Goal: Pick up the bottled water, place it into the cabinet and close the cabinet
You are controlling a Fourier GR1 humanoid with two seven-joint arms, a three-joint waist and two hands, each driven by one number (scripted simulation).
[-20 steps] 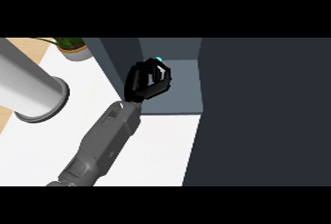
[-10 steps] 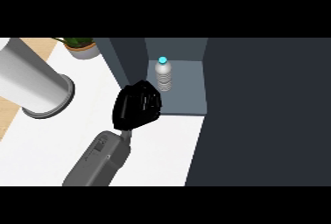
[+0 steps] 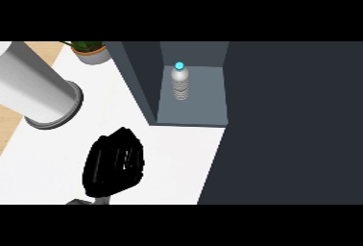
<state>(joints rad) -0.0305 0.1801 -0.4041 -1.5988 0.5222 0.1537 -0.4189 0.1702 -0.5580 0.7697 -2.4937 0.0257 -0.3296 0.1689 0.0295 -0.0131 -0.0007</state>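
Left hand (image 3: 114,166) over white counter (image 3: 177,153), fingers relaxed, holding nothing; bottled water (image 3: 181,82) upright inside cabinet (image 3: 191,108).

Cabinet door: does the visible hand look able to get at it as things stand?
Probably yes: the hand hangs over bare counter beside the dark cabinet door, nothing between them.

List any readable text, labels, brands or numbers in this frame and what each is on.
None can be read. The bottled water in the cabinet shows a blue cap and ribbed body with no legible label; the grey cylinder, potted plant and hand carry no markings.
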